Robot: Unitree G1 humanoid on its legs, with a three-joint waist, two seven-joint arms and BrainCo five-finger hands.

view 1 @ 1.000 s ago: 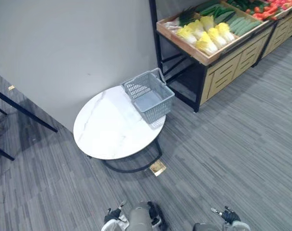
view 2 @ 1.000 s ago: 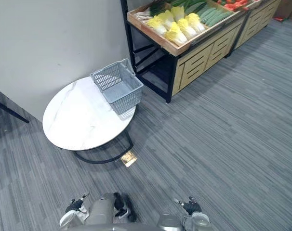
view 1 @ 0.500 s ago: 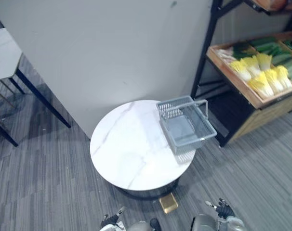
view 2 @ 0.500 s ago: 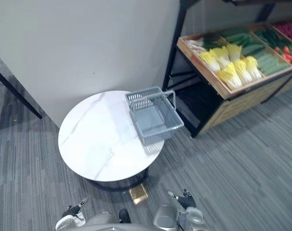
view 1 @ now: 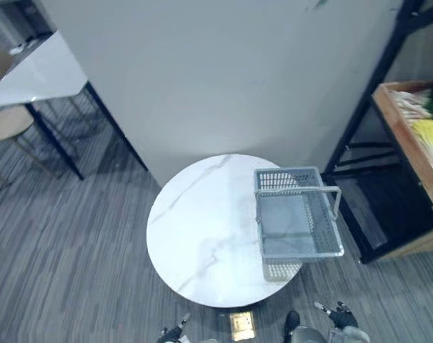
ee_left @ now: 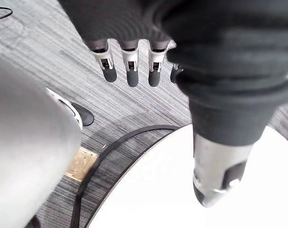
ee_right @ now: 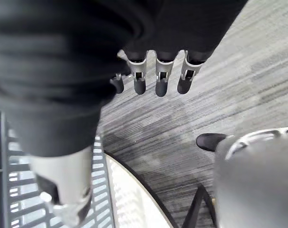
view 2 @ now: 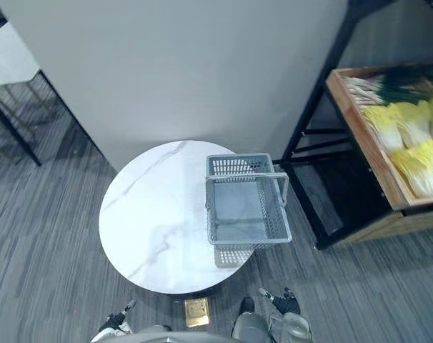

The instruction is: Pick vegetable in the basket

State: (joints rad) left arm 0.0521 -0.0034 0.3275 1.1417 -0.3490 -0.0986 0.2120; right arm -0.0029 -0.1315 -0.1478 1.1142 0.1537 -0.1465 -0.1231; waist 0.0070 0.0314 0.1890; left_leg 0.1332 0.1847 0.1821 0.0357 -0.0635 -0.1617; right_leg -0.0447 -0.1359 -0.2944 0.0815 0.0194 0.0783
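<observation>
Left eye view and right eye view look down from the robot's head at a plain grey wall (view 2: 188, 64) rising from a floor (view 2: 52, 214) of grey striped carpet. Against the foot of the wall stands a round white counter (view 2: 159, 214) with faint marble veining, on a dark frame. To the robot's right, a black-framed shelf (view 2: 359, 136) carries a wooden crate, and the vegetables (view 2: 416, 143), pale yellow-green leafy heads lying side by side with darker green stalks behind them, rest in that crate, well apart from the counter. A grey plastic basket (view 2: 249, 232) with slotted walls sits on the right part of the counter, its right side reaching out past the counter's rim, its handle crossing above its opening. At the far left a second white table (view 1: 38, 68) on dark legs stands with a tan round stool (view 1: 6, 121) beside it. The left hand (ee_left: 130, 66) hangs low in front of the counter, released, its fingers straight and pointing at the carpet, the thumb over the counter's near edge. The right hand (ee_right: 160, 78) hangs low on the robot's right, likewise released with straight fingers above the carpet, its thumb beside the basket's slotted wall. A small brass plate (view 2: 196, 312) lies in the floor just before the counter's base.
</observation>
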